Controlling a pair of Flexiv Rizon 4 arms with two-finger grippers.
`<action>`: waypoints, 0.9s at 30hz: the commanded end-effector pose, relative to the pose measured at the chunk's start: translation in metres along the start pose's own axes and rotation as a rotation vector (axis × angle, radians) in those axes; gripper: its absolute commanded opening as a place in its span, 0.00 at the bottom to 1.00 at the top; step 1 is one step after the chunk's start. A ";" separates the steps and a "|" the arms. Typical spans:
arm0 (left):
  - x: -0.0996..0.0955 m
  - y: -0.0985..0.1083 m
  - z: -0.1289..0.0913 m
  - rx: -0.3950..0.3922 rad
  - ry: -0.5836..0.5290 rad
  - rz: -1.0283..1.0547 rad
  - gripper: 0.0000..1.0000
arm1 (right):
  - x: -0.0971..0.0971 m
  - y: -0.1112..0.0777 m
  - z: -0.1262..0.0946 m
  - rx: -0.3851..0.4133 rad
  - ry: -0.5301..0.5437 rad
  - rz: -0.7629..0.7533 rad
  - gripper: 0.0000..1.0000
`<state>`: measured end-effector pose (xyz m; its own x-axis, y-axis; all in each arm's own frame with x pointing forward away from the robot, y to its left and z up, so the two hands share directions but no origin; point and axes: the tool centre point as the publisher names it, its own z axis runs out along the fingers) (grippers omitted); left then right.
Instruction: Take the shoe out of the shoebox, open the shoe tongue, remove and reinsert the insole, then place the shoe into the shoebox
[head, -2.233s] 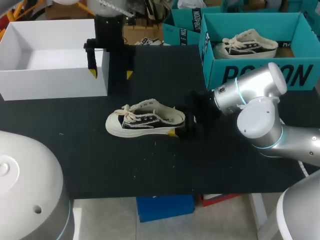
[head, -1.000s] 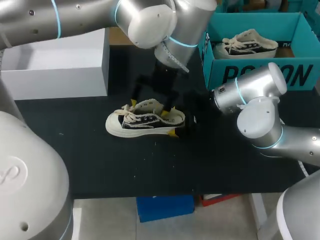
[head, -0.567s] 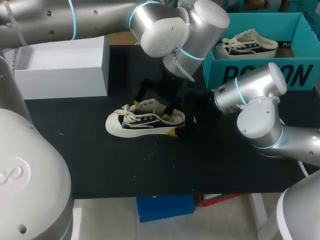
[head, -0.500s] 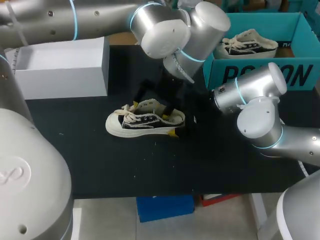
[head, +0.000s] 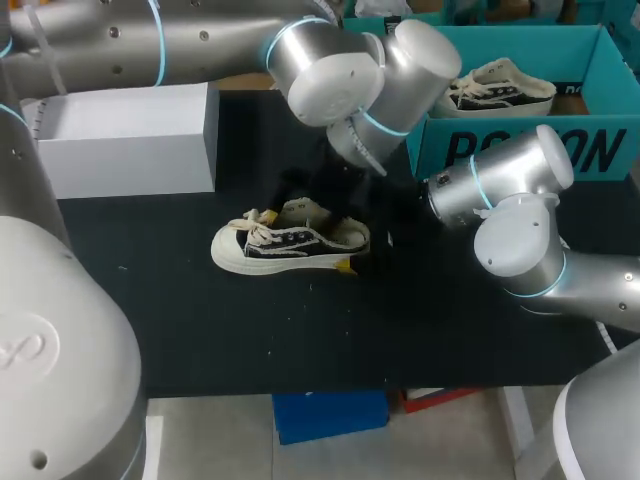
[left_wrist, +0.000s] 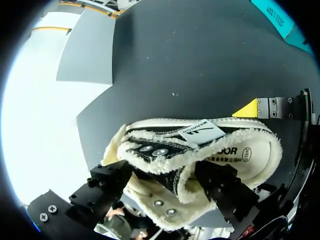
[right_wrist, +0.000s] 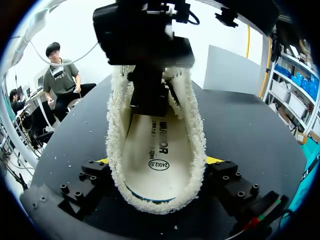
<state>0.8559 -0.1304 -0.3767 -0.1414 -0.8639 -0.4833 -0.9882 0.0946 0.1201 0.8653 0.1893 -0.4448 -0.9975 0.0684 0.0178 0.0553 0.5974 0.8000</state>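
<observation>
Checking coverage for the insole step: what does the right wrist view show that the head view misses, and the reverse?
Right wrist only: the insole lying inside the shoe. Head only: the shoe's laces and a second shoe in the teal box. Both: the shoe on the table, right gripper at its heel, left gripper over its opening.

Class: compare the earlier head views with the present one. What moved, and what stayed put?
The left arm swung from beside the white box across to the shoe, bringing the left gripper down onto its tongue. The shoe and the right gripper at its heel stayed put.
</observation>
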 end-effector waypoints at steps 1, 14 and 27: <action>-0.001 0.000 -0.003 0.002 0.006 0.004 0.00 | 0.000 0.000 0.002 0.001 -0.002 0.001 0.00; -0.005 0.000 -0.008 0.001 0.034 0.005 0.00 | 0.000 0.000 0.002 0.001 -0.002 0.001 0.00; -0.014 0.002 -0.030 0.010 0.085 -0.004 0.00 | 0.000 0.000 0.002 0.001 -0.002 0.001 0.00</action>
<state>0.8617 -0.1381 -0.3515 -0.1330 -0.8979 -0.4196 -0.9886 0.0900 0.1208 0.8654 0.1890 -0.4449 -0.9975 0.0686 0.0179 0.0555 0.5975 0.7999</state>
